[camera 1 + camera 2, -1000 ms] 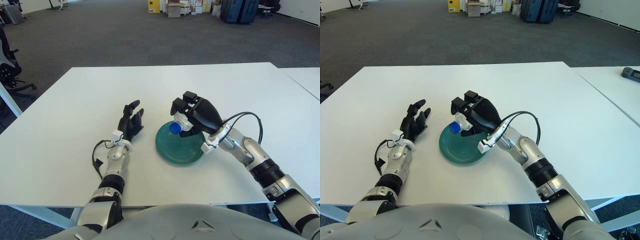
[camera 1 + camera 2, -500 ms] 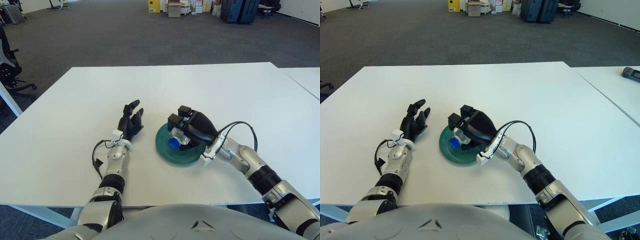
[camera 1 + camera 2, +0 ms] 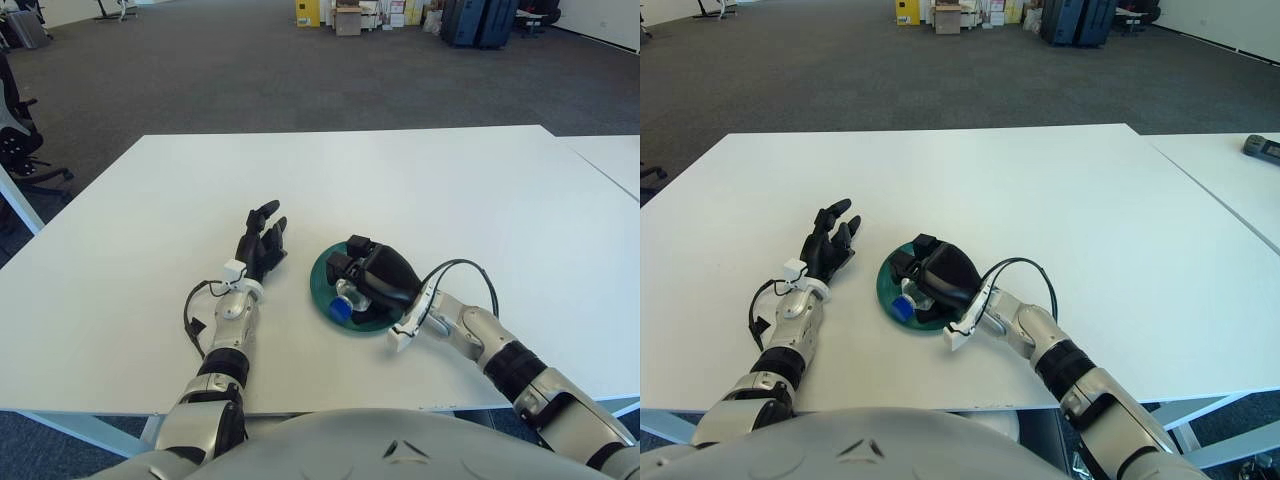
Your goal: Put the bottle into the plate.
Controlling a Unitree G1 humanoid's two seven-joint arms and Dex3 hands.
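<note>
Green and round, the plate (image 3: 322, 283) sits on the white table (image 3: 450, 190), a little below the middle of the picture. The right hand (image 3: 372, 278) is low over the plate, and its dark fingers (image 3: 345, 268) curl around the bottle (image 3: 348, 300). The bottle is see-through, with a blue cap (image 3: 340, 310) that points toward the bottom left. It lies on its side near the front edge of the plate. I cannot tell if it already rests on the plate.

To do this step well, I think the hand should put the bottle down flat inside the plate, not on the rim. Then it should let go slowly, because a bottle on its side can roll off. After that the hand should lift straight up so it does not bump the bottle.

At the left of the plate the left hand (image 3: 260, 243) lies flat on the table, fingers loose, holding nothing.
</note>
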